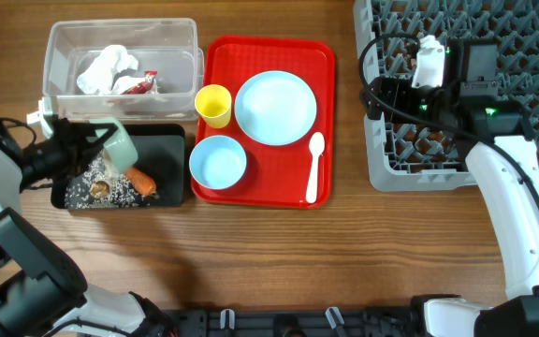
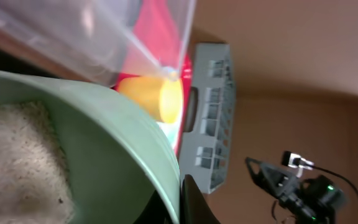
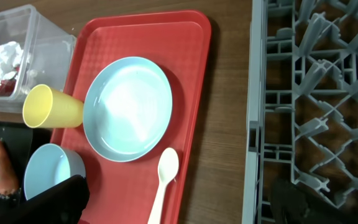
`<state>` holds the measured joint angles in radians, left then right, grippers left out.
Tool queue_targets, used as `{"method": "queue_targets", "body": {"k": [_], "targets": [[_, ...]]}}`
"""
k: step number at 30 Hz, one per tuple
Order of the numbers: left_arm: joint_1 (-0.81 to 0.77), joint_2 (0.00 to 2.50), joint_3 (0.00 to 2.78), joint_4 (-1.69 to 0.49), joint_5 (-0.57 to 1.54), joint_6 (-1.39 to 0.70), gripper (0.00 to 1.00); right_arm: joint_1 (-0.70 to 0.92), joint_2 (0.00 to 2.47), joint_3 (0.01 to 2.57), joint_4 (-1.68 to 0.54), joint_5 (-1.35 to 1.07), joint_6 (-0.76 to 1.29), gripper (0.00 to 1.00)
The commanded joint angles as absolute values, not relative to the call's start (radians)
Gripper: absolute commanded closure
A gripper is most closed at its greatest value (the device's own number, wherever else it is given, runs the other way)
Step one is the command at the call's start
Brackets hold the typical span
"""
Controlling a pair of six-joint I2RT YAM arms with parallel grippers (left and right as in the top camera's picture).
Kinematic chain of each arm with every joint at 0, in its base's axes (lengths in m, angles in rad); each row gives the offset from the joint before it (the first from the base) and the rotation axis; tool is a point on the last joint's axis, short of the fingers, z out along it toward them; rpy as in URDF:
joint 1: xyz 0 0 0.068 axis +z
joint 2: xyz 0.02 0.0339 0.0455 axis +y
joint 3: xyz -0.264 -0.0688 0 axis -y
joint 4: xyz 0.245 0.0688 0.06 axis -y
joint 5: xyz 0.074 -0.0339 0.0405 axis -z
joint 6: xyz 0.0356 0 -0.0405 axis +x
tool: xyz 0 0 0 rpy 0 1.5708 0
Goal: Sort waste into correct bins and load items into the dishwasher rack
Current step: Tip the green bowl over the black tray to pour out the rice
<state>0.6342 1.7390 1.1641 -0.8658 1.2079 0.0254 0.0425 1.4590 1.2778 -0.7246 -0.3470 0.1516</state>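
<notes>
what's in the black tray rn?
White rice grains, an orange carrot piece and a small brown food scrap lie in the black tray. The tilted pale green bowl covers the tray's upper left part, so what lies there cannot be seen.

White arm links (image 1: 517,197), black joints (image 1: 480,64), green LED (image 1: 488,112)

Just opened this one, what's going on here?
The left gripper holds the green bowl tipped over the black tray, where rice and a carrot piece lie. The right gripper hangs open and empty by the rack. The plate, blue bowl, cup and spoon sit on the red tray.
</notes>
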Motion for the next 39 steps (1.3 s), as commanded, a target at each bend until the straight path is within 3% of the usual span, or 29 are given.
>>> {"method": "queue_targets", "body": {"k": [1, 8, 24, 29, 31, 34, 39], "targets": [[0.637, 1.715, 1.158, -0.852, 1.320, 0.045, 0.96, 0.042, 1.467, 1.268, -0.727, -0.338, 0.133, 0.05], [0.637, 1.715, 1.158, -0.852, 1.550, -0.013, 0.96, 0.042, 1.467, 1.268, -0.727, -0.338, 0.131, 0.05], [0.637, 1.715, 1.158, -0.851, 1.555, -0.173, 0.96, 0.042, 1.467, 1.268, -0.724, -0.338, 0.131, 0.05], [0.637, 1.715, 1.158, -0.818, 1.556, -0.331, 0.96, 0.042, 1.467, 1.269, -0.723, -0.337, 0.130, 0.05], [0.637, 1.715, 1.158, -0.818, 1.511, -0.348, 0.96, 0.042, 1.467, 1.268, -0.722, -0.338, 0.131, 0.05], [0.637, 1.715, 1.157, -0.838, 1.245, -0.349, 0.96, 0.042, 1.467, 1.269, -0.727, -0.337, 0.131, 0.04], [0.631, 1.716, 1.158, -0.818, 1.281, -0.428, 0.96, 0.042, 1.467, 1.268, -0.722, -0.338, 0.131, 0.04]]}}
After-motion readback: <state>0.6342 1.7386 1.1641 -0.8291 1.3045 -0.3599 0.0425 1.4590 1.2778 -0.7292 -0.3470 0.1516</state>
